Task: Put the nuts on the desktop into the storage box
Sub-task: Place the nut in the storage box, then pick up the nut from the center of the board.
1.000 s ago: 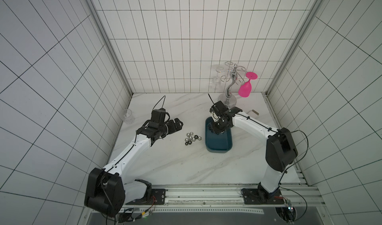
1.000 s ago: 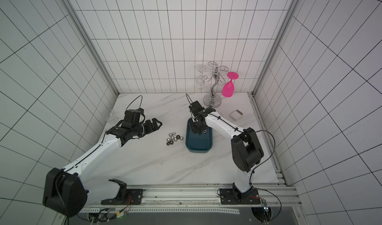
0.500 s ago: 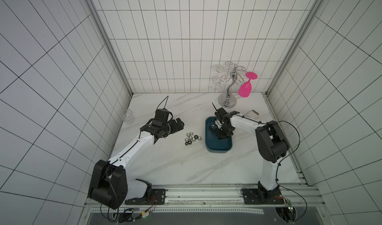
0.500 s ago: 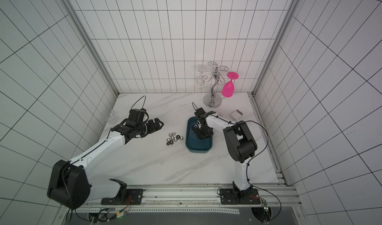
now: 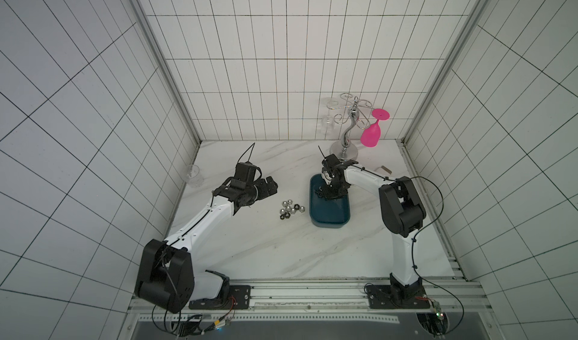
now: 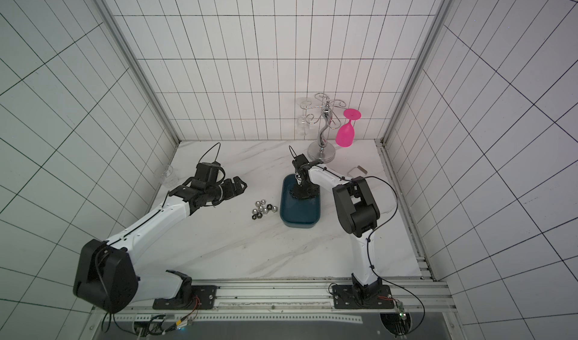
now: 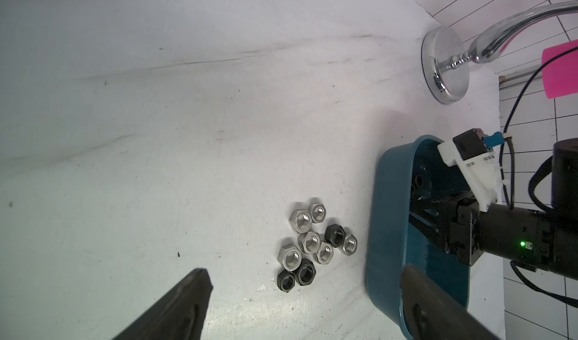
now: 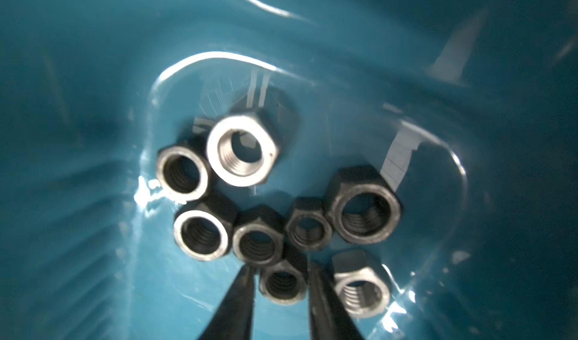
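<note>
The storage box [image 5: 329, 218] sits on the desktop [image 5: 266, 251] right of centre. Its long axis runs from the front rail [image 5: 312, 292] toward the back wall, and its open side faces up. The right gripper [image 5: 330, 195] reaches down into the far end of the box. In the right wrist view its two dark fingers [image 8: 237, 294] stand narrowly apart on either side of one black nut [image 8: 283, 283] that lies on the box floor. Whether they pinch it or have let it go cannot be told. Around it lie seven more boxed nuts [image 8: 258, 243], mostly black, bunched in a rounded corner. Most lie flat with their threaded holes upward, and a silver one [image 8: 359, 288] is tipped onto an edge. Just left of the box, but apart from its wall [image 7: 387, 213], a tight cluster of nuts [image 7: 309, 242] rests on the desktop: six silver and three black, lying flat with bores upward. The left gripper [image 5: 270, 186] hangs above the surface left of this cluster, its jaws spread wide and holding nothing. The desktop is white with faint grey veins and is enclosed by white tiled walls [image 5: 281, 72] with a black grid. At the back stands a chrome glass rack [image 5: 344, 150] with a pink goblet [image 5: 370, 134] hanging upside down. A clear tumbler [image 5: 193, 176] stands by the left wall.
</note>
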You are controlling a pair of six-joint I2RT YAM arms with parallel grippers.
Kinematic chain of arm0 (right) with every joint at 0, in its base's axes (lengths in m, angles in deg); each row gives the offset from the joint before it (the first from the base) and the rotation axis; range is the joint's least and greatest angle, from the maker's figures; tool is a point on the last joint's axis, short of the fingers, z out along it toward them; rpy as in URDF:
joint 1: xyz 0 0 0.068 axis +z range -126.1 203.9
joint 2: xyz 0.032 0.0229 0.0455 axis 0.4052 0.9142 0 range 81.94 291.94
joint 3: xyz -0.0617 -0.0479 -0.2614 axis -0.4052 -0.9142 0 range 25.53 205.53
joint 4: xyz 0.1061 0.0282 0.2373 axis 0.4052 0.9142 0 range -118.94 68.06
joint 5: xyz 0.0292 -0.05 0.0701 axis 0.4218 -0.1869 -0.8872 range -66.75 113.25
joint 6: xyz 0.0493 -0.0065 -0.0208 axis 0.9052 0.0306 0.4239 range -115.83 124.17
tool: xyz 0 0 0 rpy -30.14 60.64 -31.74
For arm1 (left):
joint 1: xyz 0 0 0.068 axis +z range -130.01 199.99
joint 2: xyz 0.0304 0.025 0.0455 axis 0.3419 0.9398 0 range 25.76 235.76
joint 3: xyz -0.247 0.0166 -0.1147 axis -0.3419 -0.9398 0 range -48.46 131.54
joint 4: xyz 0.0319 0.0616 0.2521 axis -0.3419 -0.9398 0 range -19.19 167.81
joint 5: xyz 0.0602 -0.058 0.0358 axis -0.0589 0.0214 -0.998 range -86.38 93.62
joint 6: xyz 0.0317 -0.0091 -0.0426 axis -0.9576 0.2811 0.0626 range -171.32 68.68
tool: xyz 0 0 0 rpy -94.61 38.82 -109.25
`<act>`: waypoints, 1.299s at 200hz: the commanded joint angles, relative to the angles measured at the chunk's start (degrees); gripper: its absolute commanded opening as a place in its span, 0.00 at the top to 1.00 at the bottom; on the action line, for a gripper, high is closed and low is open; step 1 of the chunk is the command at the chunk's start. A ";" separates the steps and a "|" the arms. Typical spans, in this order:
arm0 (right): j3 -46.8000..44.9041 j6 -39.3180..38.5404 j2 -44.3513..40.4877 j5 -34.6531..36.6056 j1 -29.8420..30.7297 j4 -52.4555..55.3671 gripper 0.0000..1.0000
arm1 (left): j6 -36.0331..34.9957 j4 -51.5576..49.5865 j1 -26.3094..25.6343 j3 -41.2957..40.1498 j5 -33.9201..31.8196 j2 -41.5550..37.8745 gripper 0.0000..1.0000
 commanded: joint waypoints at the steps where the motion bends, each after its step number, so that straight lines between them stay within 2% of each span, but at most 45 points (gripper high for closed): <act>1: 2.07 -0.62 -0.41 -0.41 -0.56 2.78 0.59 | -1.07 -0.62 -0.11 1.82 -1.05 0.55 0.02; 21: 2.08 -0.28 -3.79 -0.42 -0.51 3.40 0.54 | -0.98 -0.62 -0.09 1.84 -1.14 0.55 0.02; 52: 1.64 0.19 -10.86 -0.37 0.58 3.50 0.53 | -0.72 -1.18 -0.11 1.82 -2.11 -0.22 0.02; 95: -0.11 -5.11 -16.45 -1.13 8.29 1.56 0.50 | -0.37 -3.98 1.14 2.43 -6.13 -2.13 0.02; 147: 3.74 -10.30 -9.00 -3.72 15.54 2.35 0.47 | 0.03 -4.94 5.36 0.59 -4.20 -5.43 0.02; 198: 8.99 -14.44 -0.75 -2.66 16.47 6.38 0.46 | -0.82 -5.81 7.19 -0.69 -3.87 -7.70 0.02; 260: 9.52 -14.98 2.98 -0.71 17.05 7.12 0.46 | -1.41 -5.97 8.20 -0.82 -2.99 -7.71 0.02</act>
